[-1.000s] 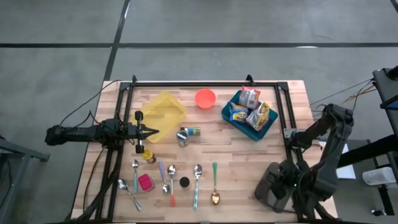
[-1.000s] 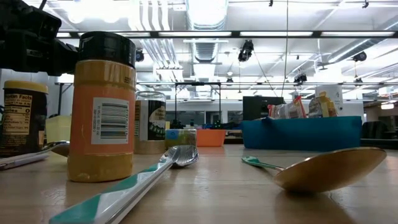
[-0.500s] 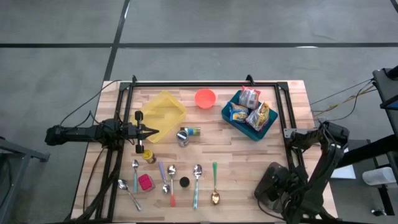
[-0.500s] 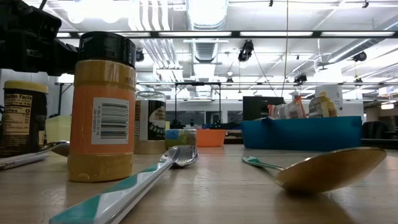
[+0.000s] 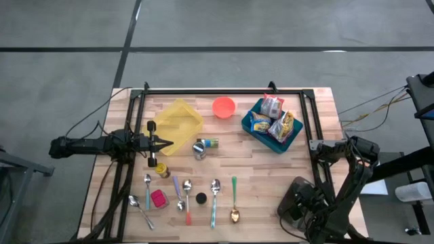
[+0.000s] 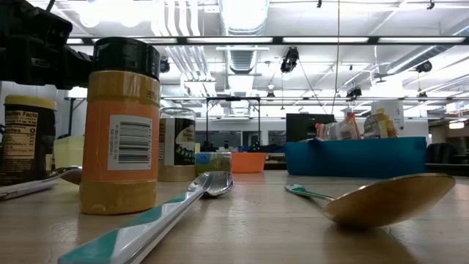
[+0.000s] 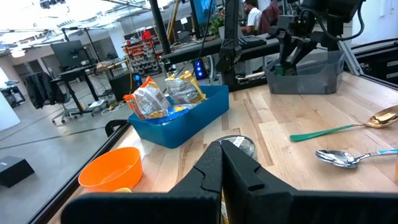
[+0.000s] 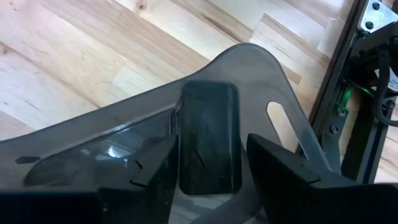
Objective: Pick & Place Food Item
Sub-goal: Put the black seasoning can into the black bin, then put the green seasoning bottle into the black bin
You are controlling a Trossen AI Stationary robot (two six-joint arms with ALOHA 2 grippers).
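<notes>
Several food packets (image 5: 272,115) sit in the blue bin (image 5: 249,126) at the table's far right. A grey translucent bin (image 5: 295,196) stands at the near right corner with a dark flat rectangular item (image 8: 208,124) inside it. My right gripper (image 8: 211,140) hangs over that bin, pointing steeply down and open. One finger stands on each side of the dark item. In the left wrist view, the right arm stands over the grey bin (image 7: 305,71). My left gripper (image 5: 169,143) waits shut at the table's left, pointing level toward the blue bin (image 7: 180,121).
A yellow tray (image 5: 178,122) and an orange bowl (image 5: 224,106) lie at the back. Spice jars (image 5: 203,146) stand mid-table, and several spoons (image 5: 203,196) lie in a row near the front edge. A black frame rail (image 5: 314,122) runs along the right side.
My right arm has folded down, lowering its gripper toward the grey bin at the near right corner and tipping it more steeply downward. My left arm has kept still.
</notes>
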